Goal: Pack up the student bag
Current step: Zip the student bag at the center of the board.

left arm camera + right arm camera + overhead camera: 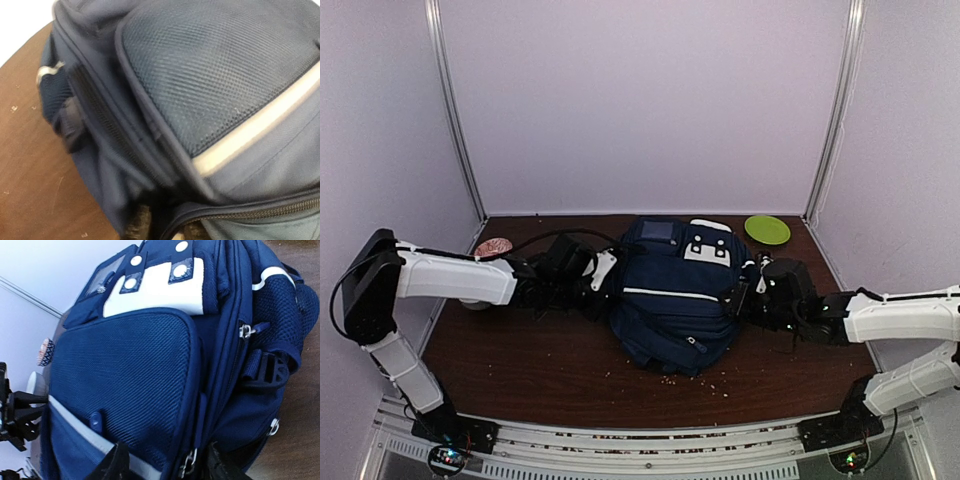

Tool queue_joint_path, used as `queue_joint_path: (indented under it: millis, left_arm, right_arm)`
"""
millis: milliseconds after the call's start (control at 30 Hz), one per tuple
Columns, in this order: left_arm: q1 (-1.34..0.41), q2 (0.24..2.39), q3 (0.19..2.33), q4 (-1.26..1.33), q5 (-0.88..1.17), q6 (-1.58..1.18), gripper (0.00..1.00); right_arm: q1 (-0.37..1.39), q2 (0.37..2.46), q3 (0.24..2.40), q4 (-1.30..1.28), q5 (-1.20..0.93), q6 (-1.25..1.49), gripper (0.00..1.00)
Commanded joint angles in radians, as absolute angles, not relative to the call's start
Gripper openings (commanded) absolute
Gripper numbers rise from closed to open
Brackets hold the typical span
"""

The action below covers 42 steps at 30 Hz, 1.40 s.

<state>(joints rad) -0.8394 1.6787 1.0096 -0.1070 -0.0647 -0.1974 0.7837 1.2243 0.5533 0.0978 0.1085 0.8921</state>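
The student bag [670,300], navy with white stripes and white buckle patches, lies on the brown table [520,370] between my two arms. My left gripper [605,275] is pressed against the bag's left side. In the left wrist view the bag [210,75] fills the frame, and the left gripper [167,229] shows blurred fingertips set apart, with a fold beside a zipper [260,212] between them. My right gripper [745,295] is at the bag's right side. In the right wrist view the right gripper [165,467] stands open, straddling a seam of the bag [130,380] with a metal zip pull [187,463] between the fingers.
A green plate [767,229] lies at the back right by the wall. A small pink patterned item [493,246] sits at the back left, behind the left arm. Crumbs [720,385] are scattered on the table in front of the bag.
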Motion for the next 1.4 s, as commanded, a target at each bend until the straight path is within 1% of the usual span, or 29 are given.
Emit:
queue_joint_path:
  millis: [0,67,133,267,300,333,433,500,567,733,933,1033,1167,1233,1267,1367]
  left_arm:
    - [-0.801,1.515,0.91,-0.029,-0.108,-0.226,0.58]
    - [-0.817,1.443,0.871,-0.075,-0.102,-0.249,0.68]
    - [-0.858,1.368,0.845,-0.126,-0.133,-0.261,0.76]
    - [-0.994,1.248,0.855,-0.25,-0.238,-0.263,0.91]
    - [-1.041,1.231,0.868,-0.284,-0.257,-0.258,0.97]
    - [-1.078,1.22,0.882,-0.308,-0.266,-0.247,0.98]
    - [-1.171,1.23,0.923,-0.319,-0.201,-0.185,0.98]
    - [-1.208,1.302,0.973,-0.323,-0.126,-0.135,0.98]
    - [-1.225,1.383,1.023,-0.334,-0.108,-0.084,0.98]
    - [-1.224,1.559,1.15,-0.363,-0.144,0.027,0.98]
    - [-1.189,1.715,1.268,-0.394,-0.092,0.098,0.98]
    - [-1.181,1.755,1.29,-0.404,-0.052,0.109,0.98]
    - [-1.18,1.784,1.285,-0.417,0.018,0.112,0.96]
    - [-1.181,1.793,1.271,-0.41,0.033,0.106,0.93]
    - [-1.18,1.799,1.267,-0.407,0.039,0.104,0.9]
    - [-1.176,1.813,1.263,-0.403,0.069,0.099,0.77]
  right_arm:
    - [0.808,1.108,0.603,-0.04,0.05,0.758,0.59]
    - [0.813,1.066,0.591,-0.056,0.026,0.743,0.62]
    - [0.83,1.028,0.569,-0.062,0.003,0.737,0.63]
    - [0.887,0.97,0.544,-0.079,-0.014,0.724,0.64]
    - [0.902,0.965,0.538,-0.079,-0.027,0.721,0.64]
    - [0.913,0.96,0.534,-0.085,-0.032,0.721,0.64]
    - [0.931,0.946,0.512,-0.08,-0.041,0.729,0.63]
    - [0.932,0.933,0.491,-0.075,-0.038,0.74,0.62]
    - [0.935,0.918,0.469,-0.065,-0.038,0.75,0.61]
    - [0.949,0.879,0.431,-0.064,-0.026,0.776,0.61]
    - [0.977,0.857,0.381,-0.014,-0.019,0.819,0.61]
    - [0.988,0.873,0.361,0.041,-0.069,0.819,0.61]
    - [0.998,0.952,0.377,0.072,-0.166,0.784,0.6]
    - [1.005,0.989,0.383,0.101,-0.198,0.768,0.6]
    - [1.009,1.004,0.385,0.116,-0.206,0.763,0.6]
    - [1.02,1.048,0.396,0.148,-0.215,0.751,0.6]
